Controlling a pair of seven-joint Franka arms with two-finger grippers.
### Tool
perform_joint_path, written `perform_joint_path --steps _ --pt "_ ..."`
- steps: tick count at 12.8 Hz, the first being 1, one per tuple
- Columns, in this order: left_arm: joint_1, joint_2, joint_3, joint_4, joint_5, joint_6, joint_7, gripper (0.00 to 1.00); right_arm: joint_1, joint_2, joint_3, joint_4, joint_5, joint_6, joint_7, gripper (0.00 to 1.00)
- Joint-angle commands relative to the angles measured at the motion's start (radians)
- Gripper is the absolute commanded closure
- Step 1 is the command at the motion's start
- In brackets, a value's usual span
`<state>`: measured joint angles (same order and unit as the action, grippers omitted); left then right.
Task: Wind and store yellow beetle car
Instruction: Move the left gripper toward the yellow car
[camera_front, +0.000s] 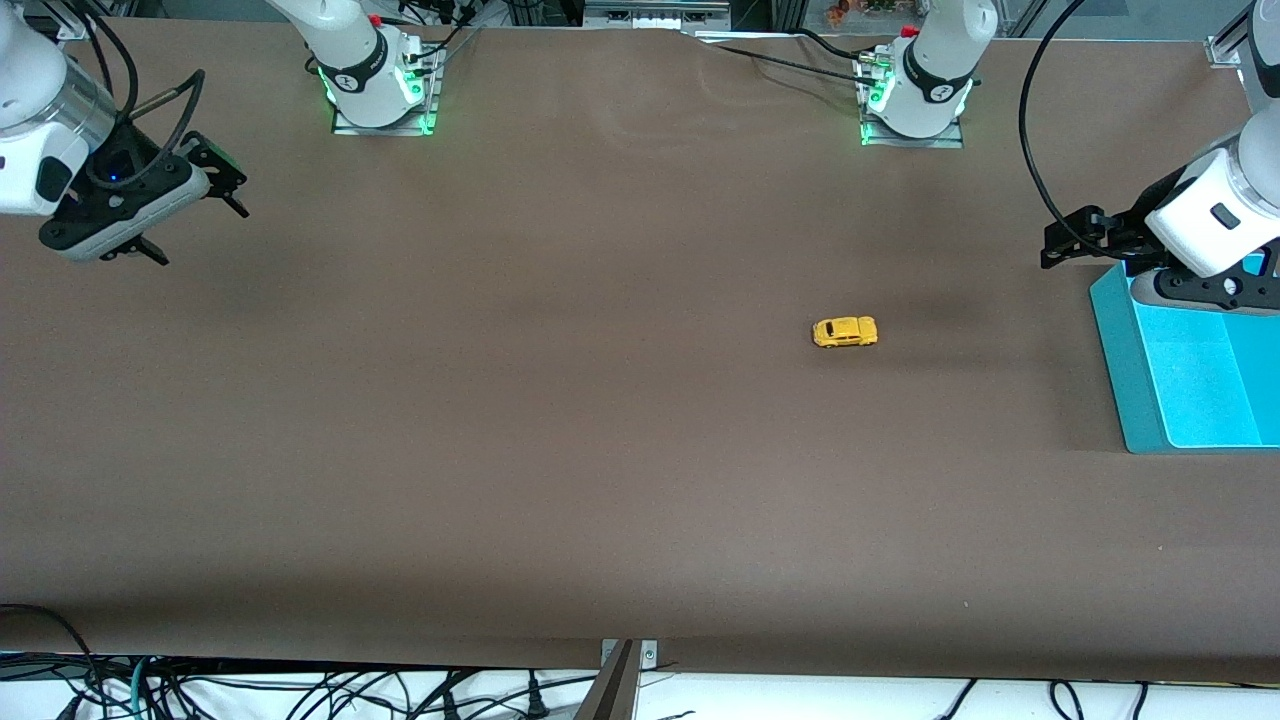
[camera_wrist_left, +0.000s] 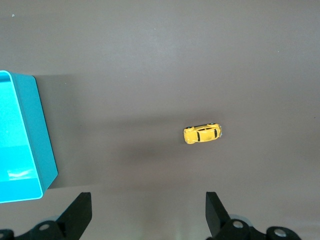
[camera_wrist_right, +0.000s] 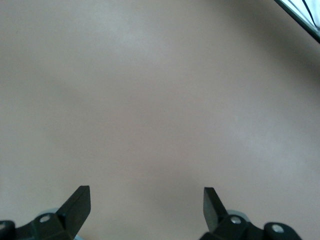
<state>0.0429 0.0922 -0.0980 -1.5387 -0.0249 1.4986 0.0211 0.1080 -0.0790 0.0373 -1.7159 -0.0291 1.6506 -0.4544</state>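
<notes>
1. Your yellow beetle car (camera_front: 845, 331) is sitting on its wheels on the bare brown bench (camera_front: 560, 420), toward the left arm's end, and nothing is touching it. So you're basically at the start: I'd say the winding isn't done yet, and the storing definitely isn't.

2. The turquoise bin (camera_front: 1130, 370) is lying at the left arm's end of the bench, well apart from the car. It's looking empty in the part that shows, and I'm guessing that's where the car is going.

3. Your left gripper (camera_front: 1085, 235) is hanging up in the air high above the bench, jaws spread wide and holding nothing. In its wrist view the car (camera_wrist_left: 202, 133) is sitting out ahead of the fingers (camera_wrist_left: 215, 210), clear of them.

4. Your right gripper (camera_front: 200, 200) is waiting over the right arm's end of the bench, jaws also wide apart and empty, with only bare bench under it.
</notes>
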Motion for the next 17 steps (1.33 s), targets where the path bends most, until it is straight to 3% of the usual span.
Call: perform_joint_path --steps 1,6,8,10,15,17 --pt "-0.005 0.014 -0.003 0.031 -0.013 -0.026 0.051 0.00 0.032 -0.013 -0.014 0.036 -0.022 -0.055 0.162 0.00" --pt "-0.003 0.046 -0.005 0.023 -0.021 -0.021 0.300 0.00 0.064 -0.016 -0.100 0.062 0.035 -0.094 0.321 0.00" --pt "-0.003 0.057 -0.005 -0.012 -0.047 -0.023 0.463 0.00 0.062 -0.018 -0.103 0.062 0.035 -0.083 0.329 0.00" --pt "-0.003 0.055 -0.006 -0.055 -0.058 -0.009 0.493 0.00 0.059 -0.015 -0.103 0.062 0.035 -0.094 0.333 0.00" --pt "-0.003 0.035 -0.086 -0.265 -0.049 0.216 0.661 0.00 0.053 -0.008 -0.105 0.065 0.028 -0.092 0.347 0.00" --pt "0.005 0.017 -0.153 -0.371 -0.044 0.328 0.746 0.00 0.050 -0.001 -0.115 0.065 0.028 -0.084 0.350 0.00"
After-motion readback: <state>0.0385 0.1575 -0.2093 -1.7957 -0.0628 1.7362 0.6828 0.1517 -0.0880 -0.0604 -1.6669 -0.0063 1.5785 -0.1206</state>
